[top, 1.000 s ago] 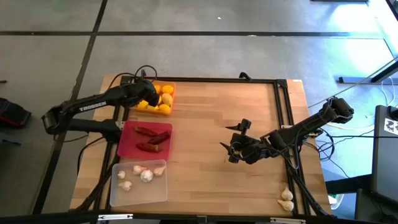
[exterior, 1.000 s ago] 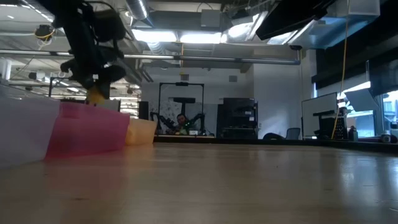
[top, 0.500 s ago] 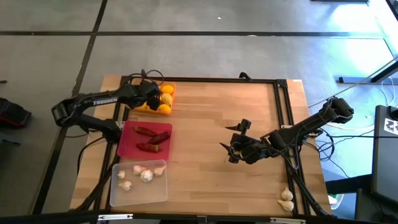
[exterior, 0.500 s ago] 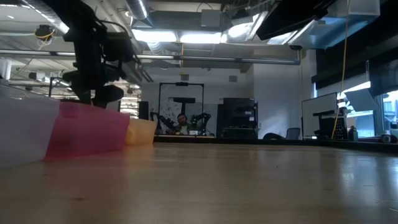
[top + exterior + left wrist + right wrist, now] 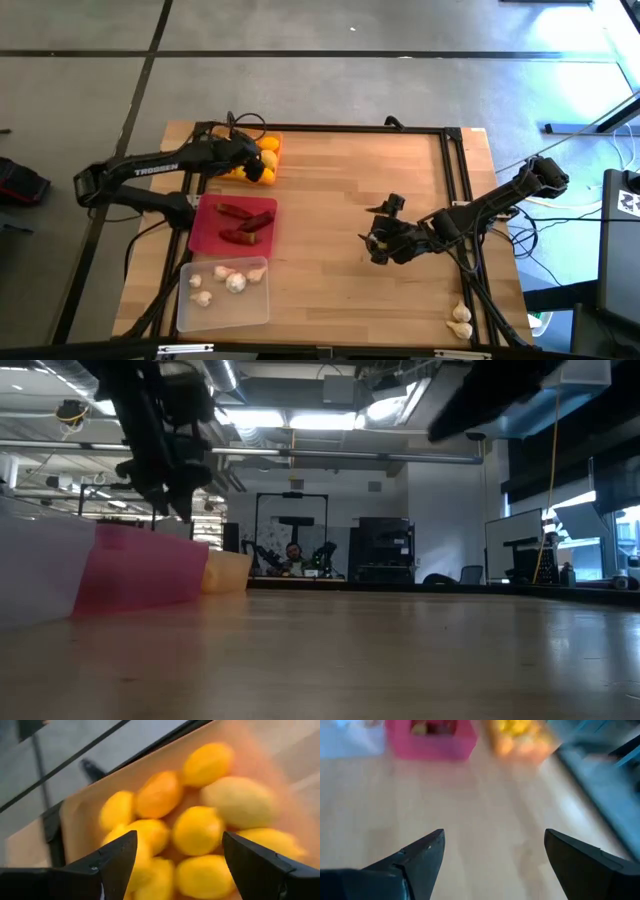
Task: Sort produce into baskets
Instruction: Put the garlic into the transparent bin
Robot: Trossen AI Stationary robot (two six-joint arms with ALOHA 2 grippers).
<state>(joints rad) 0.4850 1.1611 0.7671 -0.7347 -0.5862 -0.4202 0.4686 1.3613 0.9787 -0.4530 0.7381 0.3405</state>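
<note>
Landmark: the red tray [image 5: 233,224], mid-left on the wooden table [image 5: 340,200].

Left gripper [image 5: 252,166] hangs over the orange tray [image 5: 254,158], which sits just beyond the red tray toward the table's far edge. Fingers [image 5: 117,857] part open w/ nothing between them; left wrist view looks straight down on the lemons [image 5: 197,830] piled in that tray, approx nine showing, fingers above them & apart from them. In the low view the left arm [image 5: 160,435] stands above the far end of the tray row.

Red tray holds the chillies [image 5: 245,222], a few dark red ones lying loose. On its near side, touching or just beside it, is the clear tray [image 5: 224,295] w/ garlic bulbs [image 5: 228,279] inside, five or so.

Right gripper [image 5: 374,243] is well to the right of the red tray, over bare wood, fingers [image 5: 412,857] wide apart & empty, pointing back toward the trays.

Two more loose garlic bulbs [image 5: 460,319] lie far from the red tray, at the table's near right corner, by the black frame rail [image 5: 455,190].
</note>
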